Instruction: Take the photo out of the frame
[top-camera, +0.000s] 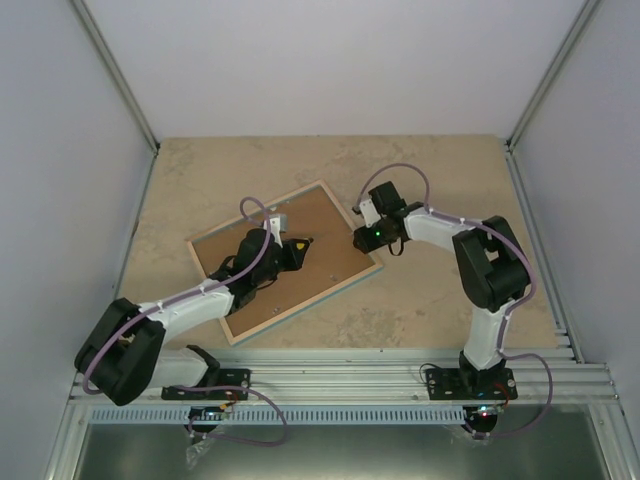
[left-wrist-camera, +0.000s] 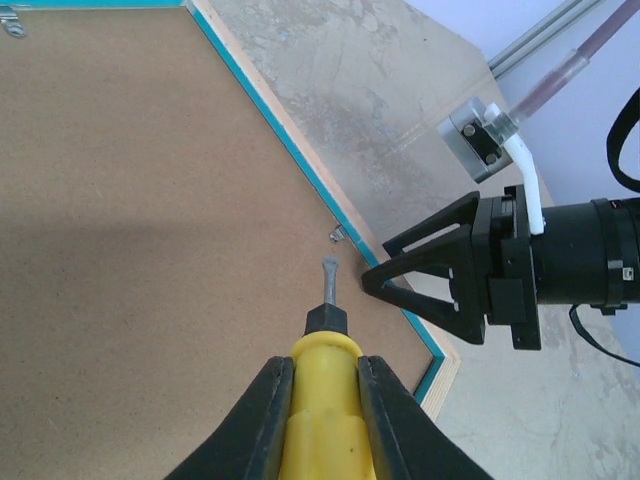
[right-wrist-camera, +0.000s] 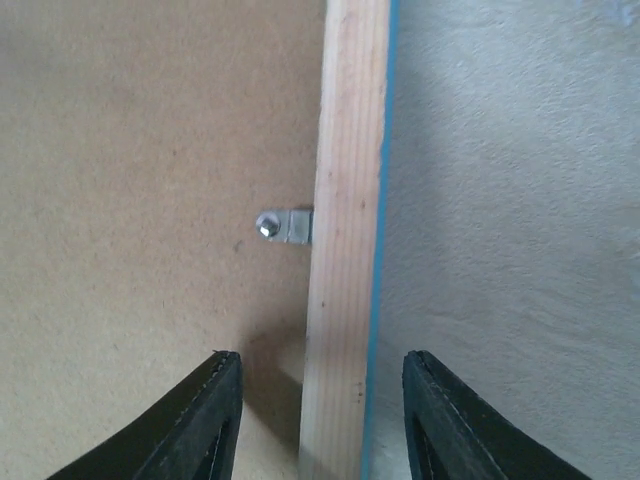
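Note:
The frame (top-camera: 308, 304) lies face down on the table, its pale wood rim (right-wrist-camera: 345, 150) and turquoise edge (left-wrist-camera: 290, 150) up. The brown backing board (top-camera: 320, 225) covers it, so the photo is hidden. My left gripper (left-wrist-camera: 322, 385) is shut on a yellow-handled screwdriver (left-wrist-camera: 322, 420). The screwdriver's metal tip (left-wrist-camera: 328, 280) is in the air above the board just short of a small metal clip (left-wrist-camera: 338, 235) at the rim. My right gripper (right-wrist-camera: 322, 400) is open and straddles the rim below that clip (right-wrist-camera: 287, 226). It also shows in the top view (top-camera: 360, 240) at the frame's right corner.
The frame sits at an angle on a beige stone-patterned tabletop (top-camera: 440, 300). White walls enclose the table on three sides. A ribbed metal rail (top-camera: 340, 375) runs along the near edge by the arm bases. Another clip (left-wrist-camera: 12, 26) sits at the board's far corner.

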